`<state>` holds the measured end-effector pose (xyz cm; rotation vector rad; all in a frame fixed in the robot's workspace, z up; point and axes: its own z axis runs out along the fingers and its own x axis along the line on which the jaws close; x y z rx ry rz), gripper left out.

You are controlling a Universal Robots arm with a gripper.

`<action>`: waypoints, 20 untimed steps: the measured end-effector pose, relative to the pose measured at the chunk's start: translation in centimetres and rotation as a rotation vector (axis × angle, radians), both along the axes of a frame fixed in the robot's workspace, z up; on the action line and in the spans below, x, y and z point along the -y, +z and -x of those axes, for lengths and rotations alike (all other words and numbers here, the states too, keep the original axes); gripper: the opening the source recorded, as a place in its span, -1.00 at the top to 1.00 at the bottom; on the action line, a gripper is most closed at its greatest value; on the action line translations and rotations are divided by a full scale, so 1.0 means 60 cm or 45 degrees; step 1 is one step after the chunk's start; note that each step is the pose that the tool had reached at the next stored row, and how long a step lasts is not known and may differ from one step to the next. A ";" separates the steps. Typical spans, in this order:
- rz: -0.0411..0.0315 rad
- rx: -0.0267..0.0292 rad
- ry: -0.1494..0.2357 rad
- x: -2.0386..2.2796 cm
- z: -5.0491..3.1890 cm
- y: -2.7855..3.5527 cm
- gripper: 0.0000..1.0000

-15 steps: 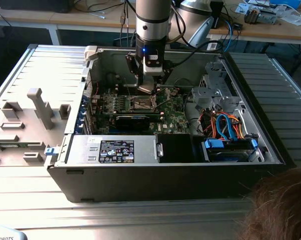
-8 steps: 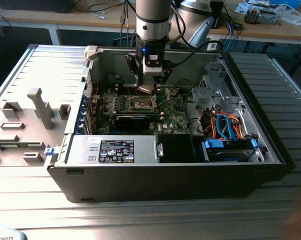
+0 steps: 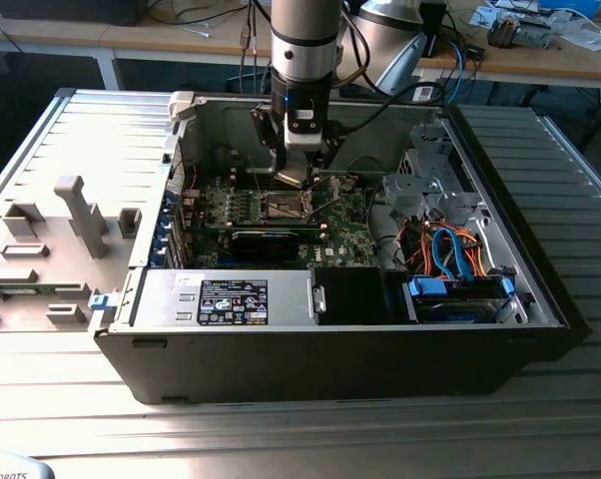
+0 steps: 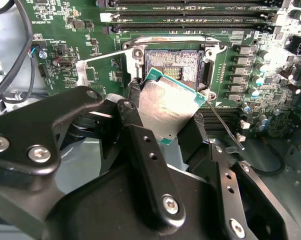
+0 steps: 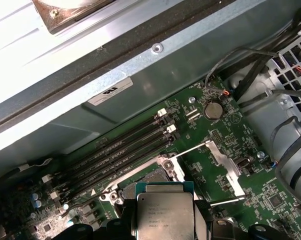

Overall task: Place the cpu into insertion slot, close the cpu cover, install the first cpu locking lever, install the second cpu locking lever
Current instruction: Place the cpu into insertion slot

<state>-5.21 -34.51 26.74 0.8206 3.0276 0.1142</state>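
1. Black fingers (image 4: 145,155) of the gripper (image 4: 163,117) fill the foreground of the second wrist view, pinched in on two opposite edges of the cpu (image 4: 165,105), which they hold between their tips.
2. Its dull silver metal top faces up toward the wrist cameras, with a thin green border showing along the far edges.
3. The chip is close to square, so no long axis stands out. In the second wrist view it is tilted, and its edges sit skewed against the rim of the insertion slot (image 4: 178,67).
4. The cpu hangs over the near rim of the slot, covering part of it. Most of the silvery grey contact field beyond it lies bare, and whether the chip touches the rim cannot be told.
5. In the first wrist view the cpu (image 5: 165,212) lies just short of the slot (image 5: 153,176), on the side away from the memory slots (image 5: 115,155).
6. The cpu cover (image 5: 225,165) is swung open to one side of the socket, and a thin locking lever (image 5: 190,150) beside it is unlatched.
7. In the exterior view the gripper (image 3: 296,175) reaches down into the open computer case (image 3: 330,359), above the green motherboard (image 3: 345,235).
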 end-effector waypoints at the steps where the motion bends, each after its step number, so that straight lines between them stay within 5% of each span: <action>1: 0.0003 0.0001 -0.006 -0.0001 0.000 0.000 -0.09; 20: 0.0097 0.0001 -0.040 -0.0001 0.000 -0.001 -0.09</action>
